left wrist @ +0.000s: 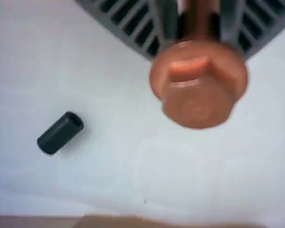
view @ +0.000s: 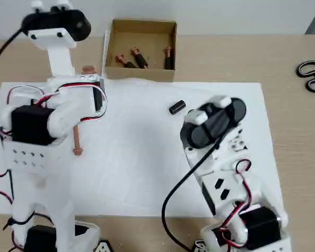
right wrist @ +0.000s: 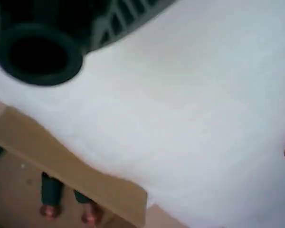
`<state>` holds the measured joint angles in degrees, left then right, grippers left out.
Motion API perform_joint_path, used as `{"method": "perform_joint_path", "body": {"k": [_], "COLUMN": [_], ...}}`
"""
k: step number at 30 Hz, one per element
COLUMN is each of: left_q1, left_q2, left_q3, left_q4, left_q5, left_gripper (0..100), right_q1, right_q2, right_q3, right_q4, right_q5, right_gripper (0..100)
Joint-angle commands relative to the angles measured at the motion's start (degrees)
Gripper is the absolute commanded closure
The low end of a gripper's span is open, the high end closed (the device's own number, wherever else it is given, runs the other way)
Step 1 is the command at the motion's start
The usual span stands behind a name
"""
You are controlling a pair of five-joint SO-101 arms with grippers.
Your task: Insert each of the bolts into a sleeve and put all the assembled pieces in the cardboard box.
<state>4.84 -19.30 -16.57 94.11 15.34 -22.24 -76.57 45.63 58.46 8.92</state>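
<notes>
My left gripper (view: 76,127) is shut on a copper bolt (view: 76,140) that hangs head down over the white sheet; in the left wrist view the bolt's head (left wrist: 198,85) sits below the grey fingers (left wrist: 128,26). A loose black sleeve (view: 177,107) lies on the sheet between the arms, and it also lies in the left wrist view (left wrist: 60,133). My right gripper (right wrist: 47,23) is shut on another black sleeve (right wrist: 38,54), whose open end faces the camera. The cardboard box (view: 109,50) stands at the back and holds three assembled pieces (view: 138,58).
Another copper bolt (view: 87,69) lies on the sheet, just right of the left arm. Scissors (view: 312,73) lie at the far right. The box wall (right wrist: 71,175) is close to the right gripper.
</notes>
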Motion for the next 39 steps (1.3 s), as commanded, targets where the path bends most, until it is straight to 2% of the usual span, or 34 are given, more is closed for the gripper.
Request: {"method": "perform_joint_path", "body": {"k": [1, 5, 7, 11, 15, 21, 26, 30, 35, 39], "left_q1": [0.1, 3.7, 6.5, 9.7, 12.2, 16.4, 17.1, 17.1, 20.0, 23.1], "left_q2": [-1.7, -1.6, -1.6, -1.6, -2.0, -2.1, -2.1, -2.1, -3.5, -11.3], "left_q3": [0.7, 0.8, 0.8, 3.4, 9.5, 14.2, 17.3, 20.8, 21.8, 22.5], "left_q4": [-1.9, -4.5, -6.7, -14.9, -20.0, -19.8, -29.8, -37.8, -36.7, -34.3], "left_q5": [0.3, 0.5, 3.3, 9.0, 8.1, 5.9, 11.6, 14.3, 14.2, 14.2], "left_gripper": [99, 99, 99, 99, 99, 99, 99, 99, 99, 99], "right_q1": [-0.7, -0.7, -0.7, -0.7, -0.7, -0.7, -1.1, -4.9, -6.2, -6.3], "right_q2": [-6.3, -11.4, -12.4, -12.7, -13.1, -13.1, -13.1, -13.1, -13.1, -13.1], "right_q3": [5.7, 14.4, 19.0, 25.2, 29.1, 32.4, 34.4, 34.6, 34.9, 36.0], "right_q4": [-5.0, -10.2, -12.8, -17.7, -22.4, -22.8, -22.8, -22.5, -22.4, -22.5], "right_q5": [-0.1, -0.1, -0.4, -5.9, -10.1, -12.2, -14.0, -13.9, -13.9, -13.9], "right_gripper": [98.4, 98.4, 98.4, 98.4, 98.4, 98.4, 98.4, 98.4, 98.4, 98.4]}}
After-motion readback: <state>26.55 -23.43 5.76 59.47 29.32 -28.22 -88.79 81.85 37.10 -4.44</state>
